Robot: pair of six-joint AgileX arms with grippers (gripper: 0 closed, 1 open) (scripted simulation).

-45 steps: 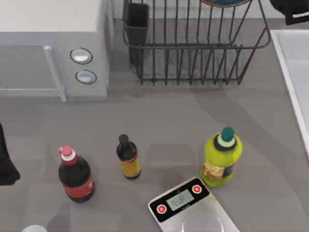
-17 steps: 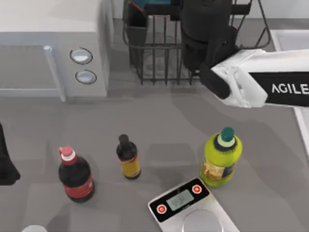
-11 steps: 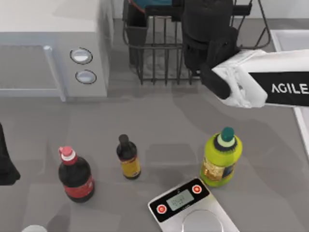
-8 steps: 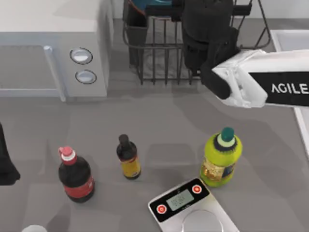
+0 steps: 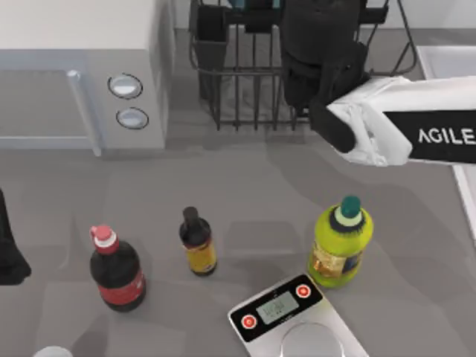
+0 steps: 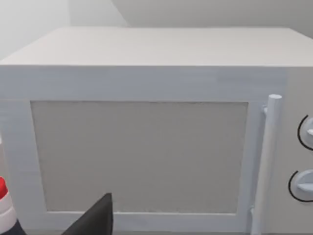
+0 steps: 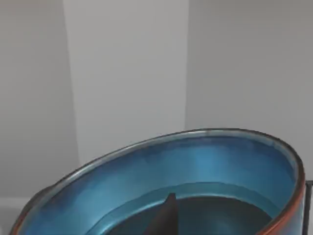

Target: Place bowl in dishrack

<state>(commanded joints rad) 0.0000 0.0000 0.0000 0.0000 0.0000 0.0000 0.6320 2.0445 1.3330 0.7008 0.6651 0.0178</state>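
The bowl (image 7: pixel 195 171), teal-blue with a thin reddish-brown rim, takes up the lower half of the right wrist view, tilted, with a pale wall behind it. One dark finger (image 7: pixel 165 220) of my right gripper reaches inside it, and the gripper is shut on the bowl's rim. In the top view my right arm (image 5: pixel 320 52) stretches over the dishrack (image 5: pixel 245 97), a black wire basket at the table's back with a utensil cup (image 5: pixel 210 37) at its left corner. My left gripper (image 5: pixel 7 256) is parked at the table's left edge.
A white microwave (image 5: pixel 74 67) stands at the back left, left of the rack. Toward the front stand a cola bottle (image 5: pixel 117 271), a small dark bottle (image 5: pixel 197 244) and a yellow-green bottle (image 5: pixel 341 245). A scale (image 5: pixel 294 320) lies at the front edge.
My right arm swung in from the right over the rack, carrying the bowl leftward. In the last second it has barely moved. The left arm stayed still.
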